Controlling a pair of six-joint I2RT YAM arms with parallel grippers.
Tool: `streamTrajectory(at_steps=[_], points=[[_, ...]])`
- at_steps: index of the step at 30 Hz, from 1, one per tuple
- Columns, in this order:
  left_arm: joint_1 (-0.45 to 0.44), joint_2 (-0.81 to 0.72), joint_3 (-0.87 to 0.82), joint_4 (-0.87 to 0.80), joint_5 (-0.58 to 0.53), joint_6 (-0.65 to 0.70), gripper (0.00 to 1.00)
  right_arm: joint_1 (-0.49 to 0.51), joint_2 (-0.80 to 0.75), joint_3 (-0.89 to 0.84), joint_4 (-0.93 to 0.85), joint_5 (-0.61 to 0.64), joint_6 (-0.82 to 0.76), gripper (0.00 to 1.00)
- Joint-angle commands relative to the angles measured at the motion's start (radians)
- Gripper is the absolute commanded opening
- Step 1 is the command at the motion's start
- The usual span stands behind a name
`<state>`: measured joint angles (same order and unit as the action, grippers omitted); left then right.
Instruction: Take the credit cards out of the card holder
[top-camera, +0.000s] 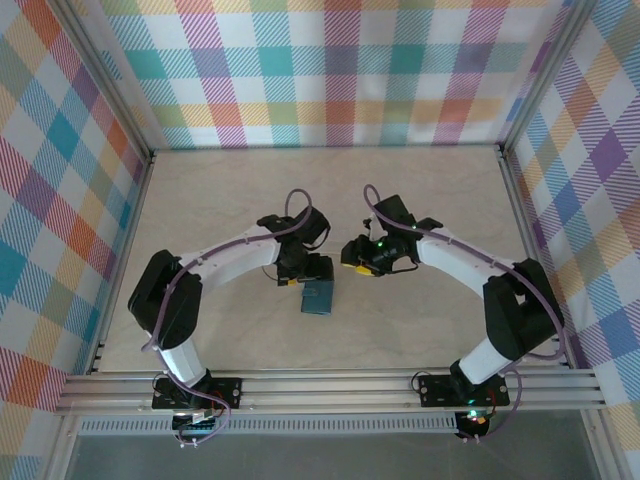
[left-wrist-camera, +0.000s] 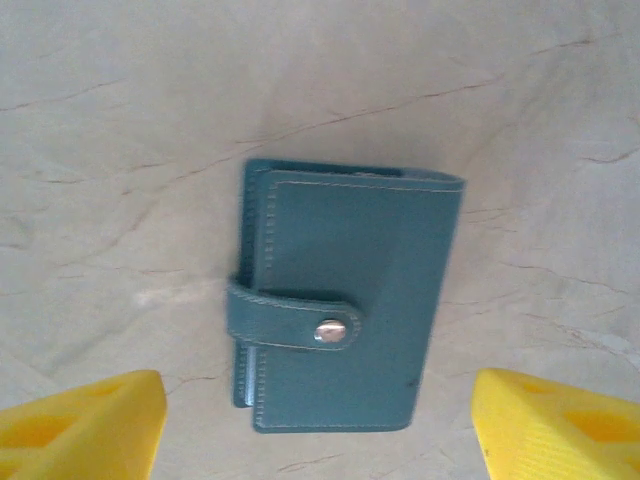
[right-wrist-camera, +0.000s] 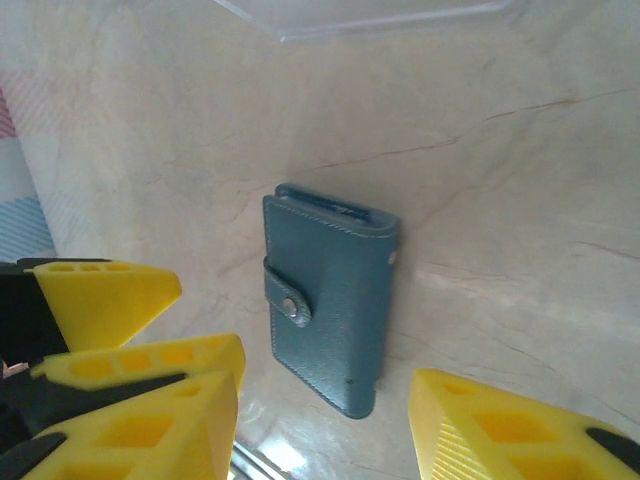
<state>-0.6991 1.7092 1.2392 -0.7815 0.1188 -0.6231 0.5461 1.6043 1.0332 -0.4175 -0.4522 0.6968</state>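
The dark teal card holder (top-camera: 318, 297) lies flat and closed on the table, its side tab snapped down with a silver stud (left-wrist-camera: 330, 331). The credit cards are hidden inside it. My left gripper (top-camera: 297, 279) hovers over the holder's left side. In the left wrist view the gripper (left-wrist-camera: 320, 430) is open, its yellow fingertips (left-wrist-camera: 80, 425) well clear on either side of the holder (left-wrist-camera: 345, 295). My right gripper (top-camera: 352, 262) hangs just right of the holder (right-wrist-camera: 330, 300). It (right-wrist-camera: 325, 430) is open with nothing between its fingers.
The pale marbled table (top-camera: 420, 200) is bare around the holder. Checked cloth walls (top-camera: 330, 70) and aluminium rails (top-camera: 330, 385) enclose it. The left arm's yellow fingers (right-wrist-camera: 105, 295) stand close to the right gripper, left of the holder.
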Motion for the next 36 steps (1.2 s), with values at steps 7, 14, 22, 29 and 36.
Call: streamTrajectory(at_steps=[7,14,22,29,36], points=[[0.052,-0.025,-0.102,0.061,0.075,-0.001,0.58,0.047,0.128,-0.033,0.103,-0.091,0.022,0.47],[0.053,-0.019,-0.115,0.075,0.085,-0.003,0.48,0.064,0.198,-0.039,0.149,-0.098,0.035,0.4],[0.053,0.007,-0.121,0.094,0.111,0.005,0.41,0.072,0.244,-0.035,0.193,-0.11,0.054,0.38],[0.053,0.023,-0.11,0.077,0.123,0.025,0.4,0.076,0.255,-0.033,0.214,-0.112,0.065,0.37],[0.052,0.025,-0.126,0.098,0.136,0.033,0.39,0.077,0.245,-0.039,0.176,-0.08,0.072,0.21]])
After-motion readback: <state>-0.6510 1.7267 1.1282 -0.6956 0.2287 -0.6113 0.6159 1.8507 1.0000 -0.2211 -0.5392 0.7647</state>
